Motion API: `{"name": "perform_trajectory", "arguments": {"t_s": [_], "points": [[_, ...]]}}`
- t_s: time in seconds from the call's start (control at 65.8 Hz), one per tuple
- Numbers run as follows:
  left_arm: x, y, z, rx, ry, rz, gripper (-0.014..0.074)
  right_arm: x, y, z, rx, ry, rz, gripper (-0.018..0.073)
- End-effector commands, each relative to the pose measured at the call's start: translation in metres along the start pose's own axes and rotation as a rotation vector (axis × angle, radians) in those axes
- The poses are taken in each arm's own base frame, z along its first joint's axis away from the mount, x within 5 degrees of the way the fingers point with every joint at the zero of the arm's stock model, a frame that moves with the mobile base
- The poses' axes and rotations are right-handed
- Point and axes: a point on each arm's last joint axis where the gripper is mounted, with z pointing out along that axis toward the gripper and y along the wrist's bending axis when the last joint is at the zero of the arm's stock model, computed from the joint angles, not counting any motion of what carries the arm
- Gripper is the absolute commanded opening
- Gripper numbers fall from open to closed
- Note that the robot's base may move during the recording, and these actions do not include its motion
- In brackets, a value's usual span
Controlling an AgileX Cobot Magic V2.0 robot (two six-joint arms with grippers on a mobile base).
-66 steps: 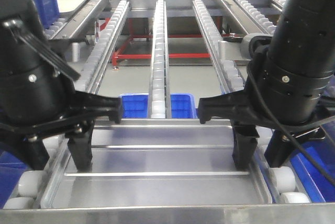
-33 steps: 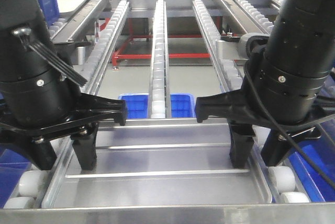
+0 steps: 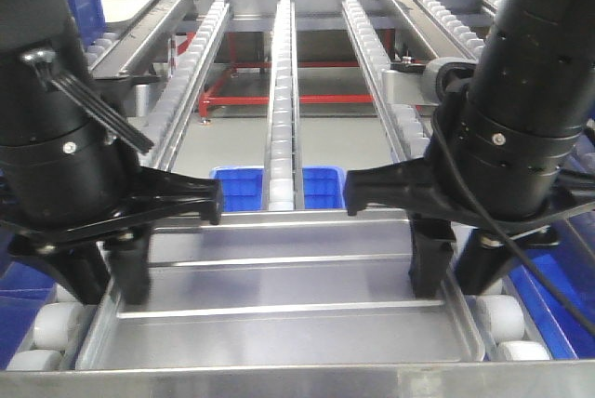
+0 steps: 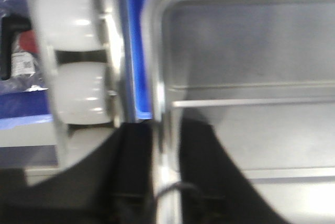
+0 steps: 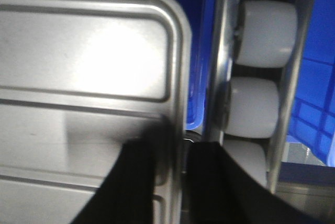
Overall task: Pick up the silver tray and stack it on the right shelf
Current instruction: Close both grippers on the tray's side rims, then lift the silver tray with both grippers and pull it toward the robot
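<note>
Silver tray lies level at 6 o'clock in the front view, on the nearest shelf just behind the shiny front bar, with white rollers along both sides. Left gripper pinches the tray's 9 o'clock rim, one finger inside and one outside. Right gripper clamps the 3 o'clock rim the same way. A blue bin shows beyond the tray at 12 o'clock.

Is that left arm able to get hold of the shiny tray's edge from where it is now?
Probably yes. The left gripper straddles the left rim of the silver tray, one finger inside, one outside beside the white rollers, with nothing between. Whether it is clamped is unclear.
</note>
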Motion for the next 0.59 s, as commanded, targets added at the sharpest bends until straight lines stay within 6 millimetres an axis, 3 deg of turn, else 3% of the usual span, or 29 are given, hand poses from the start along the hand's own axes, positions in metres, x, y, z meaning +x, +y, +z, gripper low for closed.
{"name": "perform_trajectory", "arguments": {"t_s": [0.0,0.061,0.319,0.578], "points": [[-0.005,-0.004,-0.011,0.028,-0.038,-0.011,-0.0106,-0.007,0.003,-0.011,-0.017,-0.045,-0.019,0.0127],[-0.005,-0.004,-0.011,0.028,-0.037,-0.012,-0.0094,-0.007,0.003,-0.011,-0.018,-0.044,-0.018,0.0055],[-0.008,-0.004,-0.014,0.024,-0.032,-0.022,-0.0101,-0.01,0.004,-0.014,-0.02,-0.049,-0.016,0.0059],[-0.027,-0.01,-0.043,0.003,-0.041,-0.013,-0.01,-0.024,0.01,-0.04,-0.036,-0.085,0.004,0.0059]]}}
